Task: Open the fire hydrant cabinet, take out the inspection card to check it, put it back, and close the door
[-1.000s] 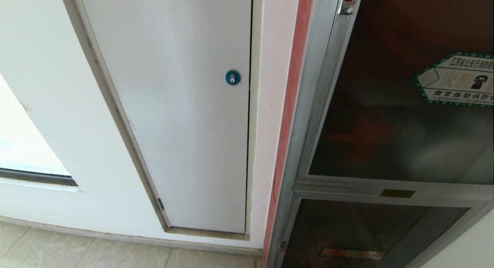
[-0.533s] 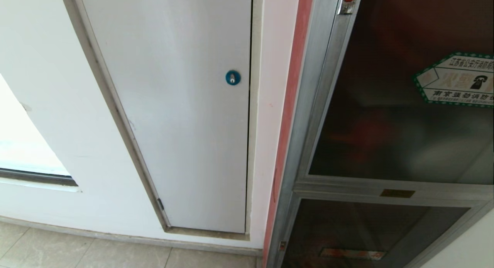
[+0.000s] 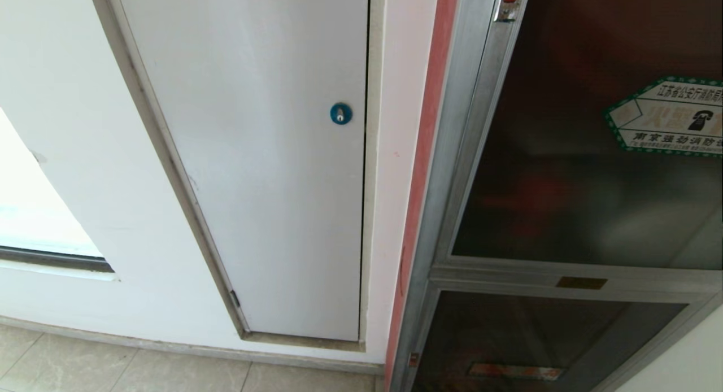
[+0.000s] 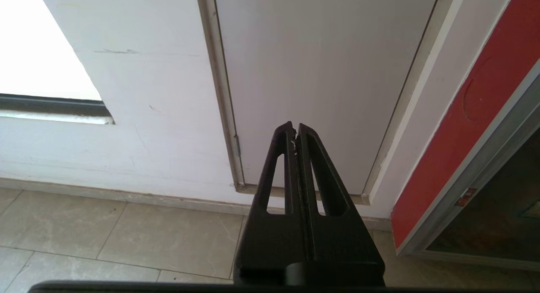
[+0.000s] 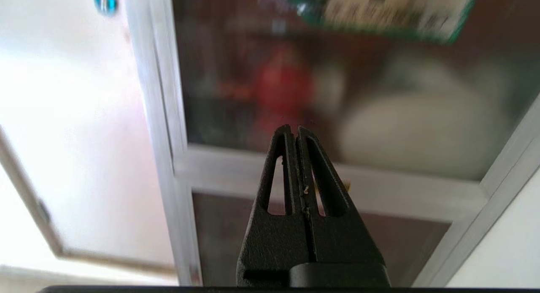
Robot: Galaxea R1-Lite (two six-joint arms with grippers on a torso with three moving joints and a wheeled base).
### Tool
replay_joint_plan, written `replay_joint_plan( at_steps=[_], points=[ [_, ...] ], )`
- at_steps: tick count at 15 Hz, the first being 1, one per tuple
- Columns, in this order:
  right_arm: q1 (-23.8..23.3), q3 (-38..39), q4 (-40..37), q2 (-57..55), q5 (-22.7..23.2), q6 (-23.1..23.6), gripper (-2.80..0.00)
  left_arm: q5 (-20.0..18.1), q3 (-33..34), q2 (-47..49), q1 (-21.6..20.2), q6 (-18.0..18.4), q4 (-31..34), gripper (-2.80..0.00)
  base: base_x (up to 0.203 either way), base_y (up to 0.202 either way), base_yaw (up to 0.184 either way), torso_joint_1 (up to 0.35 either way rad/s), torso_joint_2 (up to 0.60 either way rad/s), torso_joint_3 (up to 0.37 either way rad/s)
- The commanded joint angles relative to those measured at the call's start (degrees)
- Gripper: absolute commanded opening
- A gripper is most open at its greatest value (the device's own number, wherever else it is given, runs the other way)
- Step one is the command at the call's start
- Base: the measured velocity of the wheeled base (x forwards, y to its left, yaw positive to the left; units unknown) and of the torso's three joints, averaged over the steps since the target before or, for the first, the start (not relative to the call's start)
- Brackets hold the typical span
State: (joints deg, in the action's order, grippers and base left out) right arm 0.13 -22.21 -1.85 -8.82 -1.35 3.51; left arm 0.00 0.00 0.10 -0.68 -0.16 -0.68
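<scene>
The fire hydrant cabinet (image 3: 452,171), silver-framed with red edging, fills the right of the head view. Its upper dark glass door (image 3: 565,155) is closed and carries a green-bordered hexagonal sticker (image 3: 672,116). No arm shows in the head view. In the right wrist view my right gripper (image 5: 294,129) is shut and empty, held off the glass door (image 5: 379,94) near the crossbar (image 5: 400,187) between the upper and lower panels. My left gripper (image 4: 294,126) is shut, empty, and faces the white panel door low by the floor. The inspection card is hidden.
A white panel door (image 3: 265,171) with a blue lock (image 3: 340,113) stands left of the cabinet. A smaller lower glass panel (image 3: 525,341) sits under the crossbar with a brass plate (image 3: 582,282). Beige floor tiles (image 3: 113,369) run along the wall's foot.
The head view has hardly changed: only the reflections in the dark glass have shifted slightly. Neither arm has entered the picture.
</scene>
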Motion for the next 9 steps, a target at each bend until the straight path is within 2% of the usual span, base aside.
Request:
replay_joint_plan(
  at_steps=[1,5,9],
  points=[
    [0.04,4.49,0.03,3.74,0.89,0.87,-2.8,0.03,0.26,0.08,-0.02,-0.02,-0.02,-2.8,0.0,0.0,0.0,0.0,0.0,0.0],
    [0.04,12.01,0.09,8.63,2.23,2.87,-2.8,0.0,0.26,0.08,-0.02,-0.02,-0.02,-2.8,0.0,0.0,0.0,0.0,0.0,0.0],
    [0.04,15.26,0.71,8.73,2.5,2.91,-2.8,0.09,0.26,0.08,-0.02,-0.02,-0.02,-2.8,0.0,0.0,0.0,0.0,0.0,0.0]
  ],
)
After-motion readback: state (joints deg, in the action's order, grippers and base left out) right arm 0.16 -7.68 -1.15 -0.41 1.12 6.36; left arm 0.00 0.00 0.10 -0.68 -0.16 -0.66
